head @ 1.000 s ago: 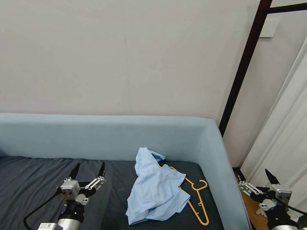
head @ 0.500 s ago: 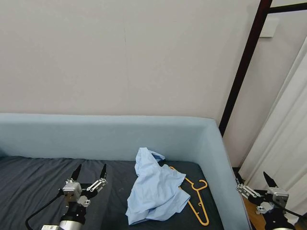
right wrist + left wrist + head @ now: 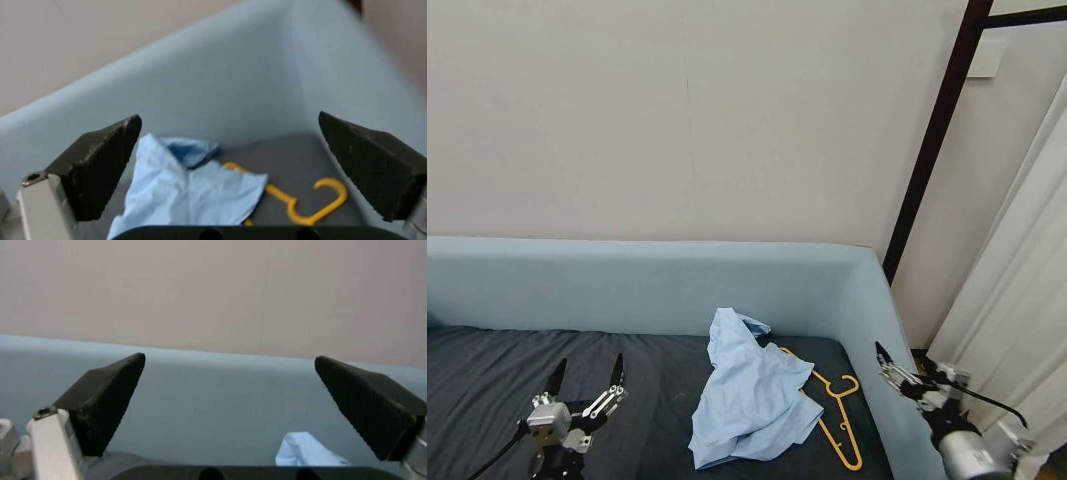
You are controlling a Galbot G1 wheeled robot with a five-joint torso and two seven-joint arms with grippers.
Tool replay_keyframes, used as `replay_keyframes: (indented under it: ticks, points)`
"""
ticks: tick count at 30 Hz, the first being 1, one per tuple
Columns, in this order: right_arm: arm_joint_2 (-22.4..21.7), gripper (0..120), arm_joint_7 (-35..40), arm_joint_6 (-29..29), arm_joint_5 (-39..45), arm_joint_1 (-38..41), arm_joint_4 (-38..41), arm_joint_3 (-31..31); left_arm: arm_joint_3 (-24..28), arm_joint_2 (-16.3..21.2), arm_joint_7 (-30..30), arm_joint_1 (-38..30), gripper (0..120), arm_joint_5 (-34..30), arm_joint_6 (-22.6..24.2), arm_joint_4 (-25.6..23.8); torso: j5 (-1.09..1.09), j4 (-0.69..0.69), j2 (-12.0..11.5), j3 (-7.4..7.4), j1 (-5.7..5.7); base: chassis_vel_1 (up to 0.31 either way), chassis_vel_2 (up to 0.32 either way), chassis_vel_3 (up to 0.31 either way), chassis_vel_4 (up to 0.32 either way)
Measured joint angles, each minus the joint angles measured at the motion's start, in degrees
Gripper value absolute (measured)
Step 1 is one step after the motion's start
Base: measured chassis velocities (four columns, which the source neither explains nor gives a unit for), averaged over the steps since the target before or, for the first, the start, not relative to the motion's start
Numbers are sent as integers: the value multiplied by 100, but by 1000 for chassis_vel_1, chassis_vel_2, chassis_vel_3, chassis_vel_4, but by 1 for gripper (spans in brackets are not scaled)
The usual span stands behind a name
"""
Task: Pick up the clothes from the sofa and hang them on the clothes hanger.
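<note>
A crumpled light-blue shirt (image 3: 749, 391) lies on the dark seat of the sofa (image 3: 667, 285), near its right end. An orange hanger (image 3: 839, 411) lies partly under the shirt, its hook toward the right arm of the sofa. The shirt (image 3: 187, 191) and the hanger (image 3: 301, 201) also show in the right wrist view, and a corner of the shirt (image 3: 305, 458) in the left wrist view. My left gripper (image 3: 585, 383) hovers open over the seat, left of the shirt. My right gripper (image 3: 905, 373) stands open above the sofa's right arm, right of the hanger.
A dark metal rack pole (image 3: 933, 138) rises behind the sofa's right end against a plain wall. A white curtain (image 3: 1027, 300) hangs at the far right. The seat cushion left of the shirt is bare.
My right gripper has moved left and down, from beside the curtain to above the sofa's right arm. My left gripper has shifted slightly left and down.
</note>
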Motion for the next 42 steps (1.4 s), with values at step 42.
replay_keyframes:
  ticks: [42]
  points:
    - [2680, 79, 1230, -1682, 1367, 1962, -3289, -2197, -1568, -296, 494, 922, 100, 17, -667, -67, 1, 0, 0, -1, 0, 0, 0, 0, 0]
